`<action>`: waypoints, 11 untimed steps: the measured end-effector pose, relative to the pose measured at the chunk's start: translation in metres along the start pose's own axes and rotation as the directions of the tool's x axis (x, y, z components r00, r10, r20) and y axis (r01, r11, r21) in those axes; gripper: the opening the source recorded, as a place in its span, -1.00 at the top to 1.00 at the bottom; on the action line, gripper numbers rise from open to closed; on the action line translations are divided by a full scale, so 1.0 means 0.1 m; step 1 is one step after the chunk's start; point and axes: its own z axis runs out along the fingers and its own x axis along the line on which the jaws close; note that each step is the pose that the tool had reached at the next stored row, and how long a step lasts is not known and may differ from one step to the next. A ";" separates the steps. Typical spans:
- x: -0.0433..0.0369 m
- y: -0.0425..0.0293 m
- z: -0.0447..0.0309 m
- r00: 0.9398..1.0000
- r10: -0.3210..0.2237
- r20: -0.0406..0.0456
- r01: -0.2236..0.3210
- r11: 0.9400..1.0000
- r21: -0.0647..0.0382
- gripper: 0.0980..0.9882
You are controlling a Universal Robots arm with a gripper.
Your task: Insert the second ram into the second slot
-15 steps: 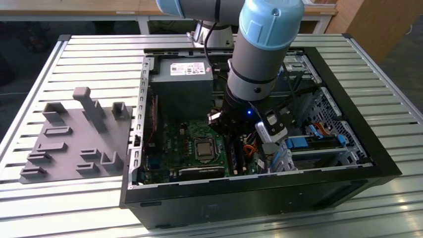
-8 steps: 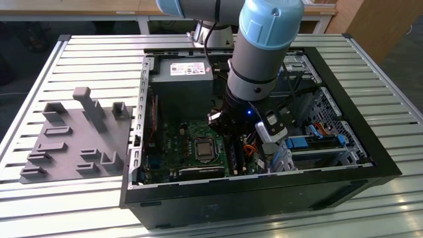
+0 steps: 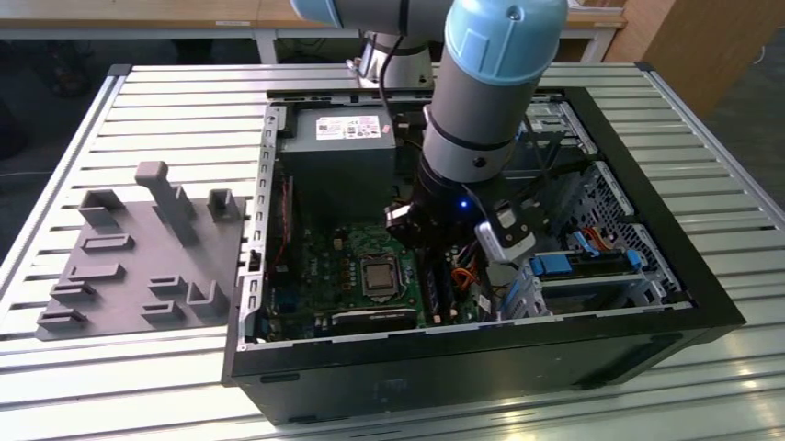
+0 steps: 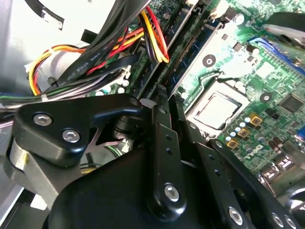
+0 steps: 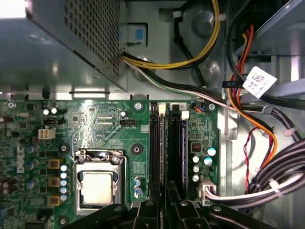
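Print noted, none set down as readable wording.
- White rectangular sticker (image 3: 355, 127) on top of the grey metal power supply box (image 3: 337, 170), exterior view: red and dark print, too small to read.
- White paper tag (image 5: 259, 81) on the cable bundle, first wrist view: handwritten marks, not decipherable.
- Green motherboard (image 5: 105, 138): white silkscreen lettering in both wrist views, too fine to read.

The black metal gripper (image 5: 164, 210) is cut off by the picture's edge in the first wrist view, its fingertips hiding the black memory slots' (image 5: 164, 143) near ends.
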 end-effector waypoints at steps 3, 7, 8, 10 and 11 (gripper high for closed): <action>0.003 0.002 -0.071 1.000 0.000 0.000 0.000 1.000 0.000 0.75; 0.004 0.002 -0.098 1.000 0.000 -0.001 0.000 1.000 0.000 0.79; 0.004 0.002 -0.098 1.000 0.000 -0.001 0.000 1.000 0.000 0.79; 0.004 0.002 -0.100 1.000 0.000 -0.001 0.000 1.000 0.000 0.98; 0.004 0.002 -0.100 1.000 0.000 -0.001 0.000 1.000 0.000 0.98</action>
